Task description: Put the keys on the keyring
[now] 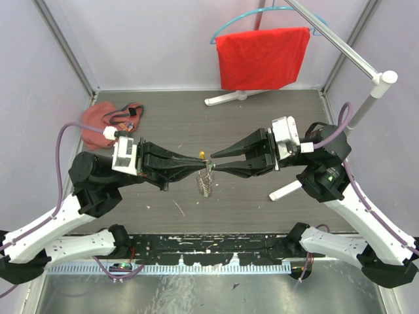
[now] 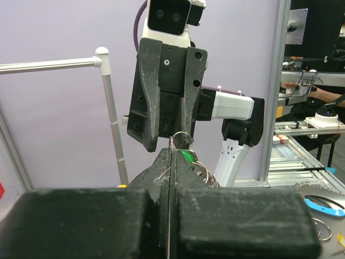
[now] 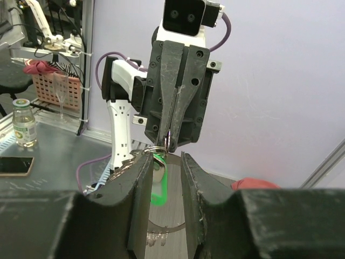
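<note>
One dark, wood-grained table (image 1: 262, 196) carries two arms whose black, wedge-shaped ends meet tip to tip at the centre of the overhead frame. One red cloth (image 1: 262, 57) hangs on a blue hanger (image 1: 226, 26) at top centre, and one crumpled red pouch (image 1: 105, 119) with cords lies at upper left.

The left gripper (image 1: 198, 163) has its fingers pressed flat together. Its own camera shows only a thin seam between them, and the right wrist view shows them pinching the keyring (image 1: 206, 182). The right gripper (image 1: 215, 160) stands narrowly parted, and its own camera shows a slim gap between scuffed black fingers (image 3: 141, 183).

There is one keyring, silvery coiled wire. It dangles just below the meeting tips overhead, and in the wrist views a thin round loop sits at the left fingertips.

Two keys: the green key (image 3: 158, 183), glossy plastic, hangs in the right gripper's gap and is seen clearly only by the wrist cameras. The gold key (image 1: 203, 155) is only a tiny yellow glint overhead, its shape too small to tell
</note>
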Motion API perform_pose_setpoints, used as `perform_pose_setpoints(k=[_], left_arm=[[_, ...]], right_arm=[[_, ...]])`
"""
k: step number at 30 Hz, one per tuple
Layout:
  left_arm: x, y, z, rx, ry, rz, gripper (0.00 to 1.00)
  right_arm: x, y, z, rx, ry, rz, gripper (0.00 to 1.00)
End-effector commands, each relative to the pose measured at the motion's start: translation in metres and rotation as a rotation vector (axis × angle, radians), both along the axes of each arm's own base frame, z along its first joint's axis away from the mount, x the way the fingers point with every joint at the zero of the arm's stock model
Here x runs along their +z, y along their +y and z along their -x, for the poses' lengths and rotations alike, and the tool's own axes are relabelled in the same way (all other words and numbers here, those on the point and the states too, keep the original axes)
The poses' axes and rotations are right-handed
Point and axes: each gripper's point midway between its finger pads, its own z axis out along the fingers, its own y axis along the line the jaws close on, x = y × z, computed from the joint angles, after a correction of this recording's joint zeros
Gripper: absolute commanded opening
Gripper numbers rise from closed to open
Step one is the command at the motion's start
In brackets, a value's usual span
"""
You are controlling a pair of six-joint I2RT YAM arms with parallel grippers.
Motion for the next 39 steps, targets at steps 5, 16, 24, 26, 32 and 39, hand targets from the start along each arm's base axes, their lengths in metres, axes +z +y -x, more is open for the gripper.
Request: perform_pose_setpoints(k=[5,16,24,26,32,39], left_arm=[[0.023,0.007,0.007,-0.023,-0.029,0.071,0.0],[0.025,0.01,0.009,-0.024,-0.032,0.079,0.0],[0.023,0.013,0.008,0.001,-0.036,0.066,0.0],[0.022,0.013,0.007,0.004,-0.035,0.061,0.0],[0.014,0.007,0.004,0.006,-0.035,0.021,0.0],[0.007,0.003,0.0,0.017,-0.026,-0.022,0.0]], right_arm=[[0.011,-0.003,0.002,0.0,-0.022,-0.038,0.33],[0.006,0.001,-0.003,-0.013,-0.012,-0.013,0.31],[0.003,-0.017,-0.014,-0.177,-0.044,0.04,0.39],[0.006,-0.024,-0.014,-0.21,-0.054,0.035,0.39],[0.027,-0.039,-0.004,-0.232,-0.084,-0.012,0.39],[0.028,-0.031,-0.01,-0.223,-0.003,0.03,0.38]])
